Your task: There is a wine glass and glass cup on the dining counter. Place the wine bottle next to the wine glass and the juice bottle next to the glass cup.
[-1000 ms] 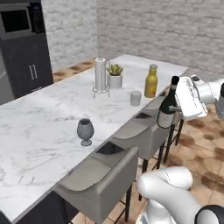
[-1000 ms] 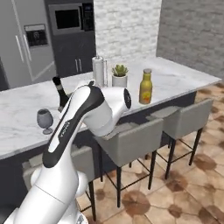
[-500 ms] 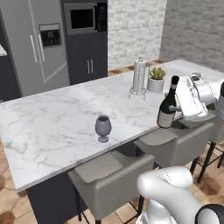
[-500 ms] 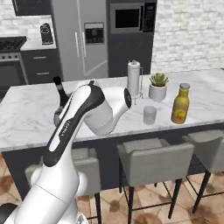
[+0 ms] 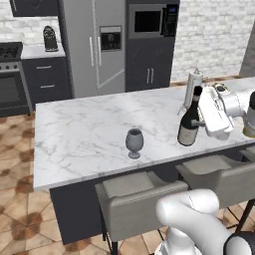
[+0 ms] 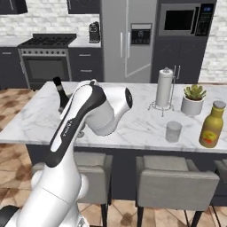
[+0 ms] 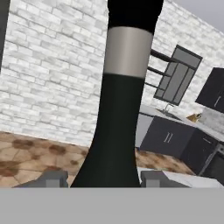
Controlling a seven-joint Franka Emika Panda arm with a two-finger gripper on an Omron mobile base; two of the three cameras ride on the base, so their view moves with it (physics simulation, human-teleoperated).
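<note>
Holding the wine bottle (image 5: 189, 122) upright, the hand (image 5: 203, 119) has its two fingers pinched on the bottle's shoulder from the side away from the wine glass (image 5: 134, 142). Hand view has the dark neck (image 7: 119, 109) running up between the two tips, so the grip looks centred.

Landmark is the wine glass: it stands near the front edge of the bench (image 5: 84, 134). The bottle is off to one side of it, apart and not touching, over the marble; can't tell if its base is down or just above the surface.

Further out the same way from the wine glass: paper towel holder (image 6: 164, 88), small potted plant (image 6: 193, 99), then the glass cup (image 6: 173, 131), and the juice bottle (image 6: 211, 124) just past it.

Progress, my read:
- wine bottle: nearly there, needs closing in on the glass and a release
- juice bottle: stands close to the glass cup, may or may not count as "next to"; untouched by the hand now
- roughly halfway at best; nothing confirmed placed.
</note>
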